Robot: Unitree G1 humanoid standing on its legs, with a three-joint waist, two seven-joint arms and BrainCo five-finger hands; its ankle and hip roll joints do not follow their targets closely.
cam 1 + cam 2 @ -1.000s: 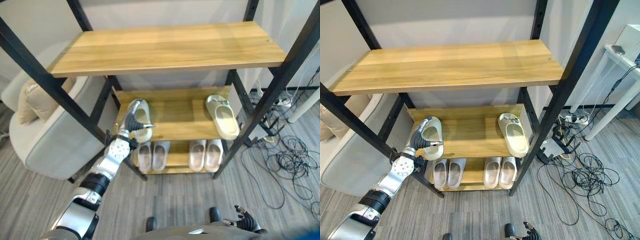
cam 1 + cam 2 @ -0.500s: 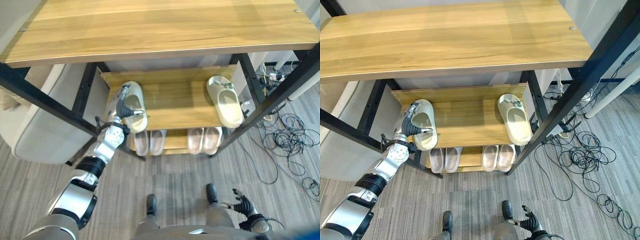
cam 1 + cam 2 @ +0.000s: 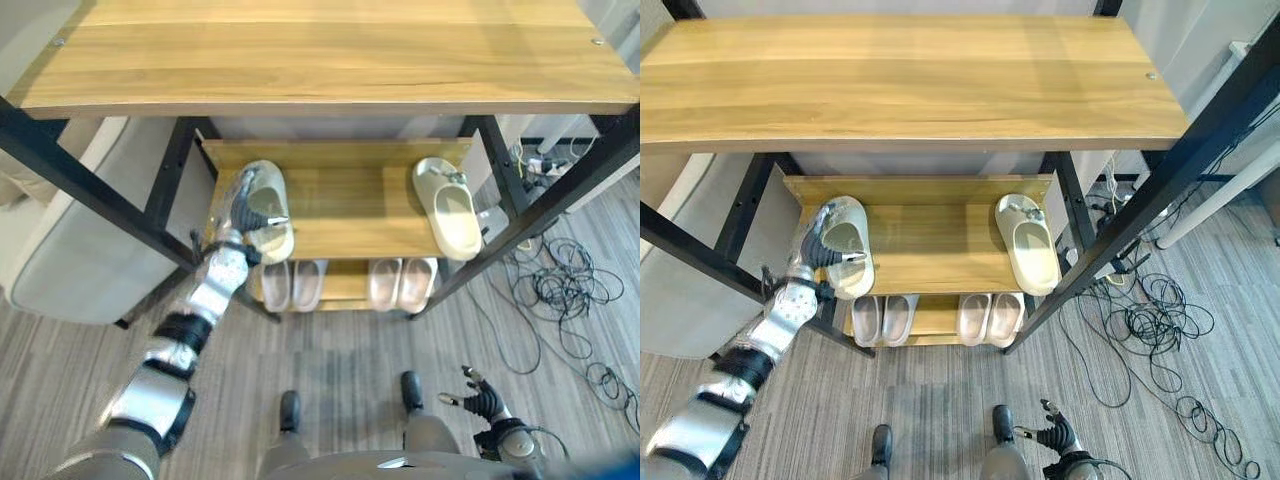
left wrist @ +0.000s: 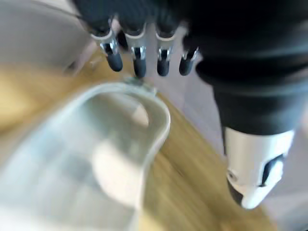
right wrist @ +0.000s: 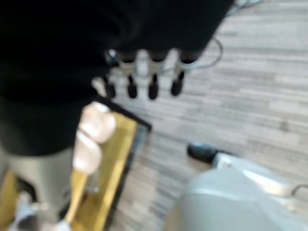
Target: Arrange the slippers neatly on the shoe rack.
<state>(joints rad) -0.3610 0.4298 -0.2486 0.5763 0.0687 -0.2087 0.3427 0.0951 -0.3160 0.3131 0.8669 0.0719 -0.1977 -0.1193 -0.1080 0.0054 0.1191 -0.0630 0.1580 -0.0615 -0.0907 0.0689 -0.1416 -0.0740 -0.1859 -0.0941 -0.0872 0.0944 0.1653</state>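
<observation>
The robot's left hand (image 3: 243,213) reaches onto the middle shelf (image 3: 345,215) of the shoe rack (image 3: 320,65), at that shelf's left end, with its fingers at the left side of a pale slipper (image 3: 265,210). In the left wrist view the fingertips (image 4: 139,67) are fairly straight and just clear of the slipper's rim while the thumb (image 4: 255,168) stands well apart, so the hand looks open rather than clamped. The slipper lies flat on the wood, its foot opening facing up. It appears to be moulded foam or rubber, so it is likely light, somewhat springy and easy to slide; the thick edge of the strap or the side wall seems the best place to take hold. The left arm stretches forward and up from the lower left, forearm nearly straight. A matching slipper (image 3: 447,215) lies at the shelf's right end, well apart. Two pinkish pairs (image 3: 345,285) sit on the bottom shelf. The right hand (image 3: 480,402) hangs low over the floor, fingers loosely spread.
</observation>
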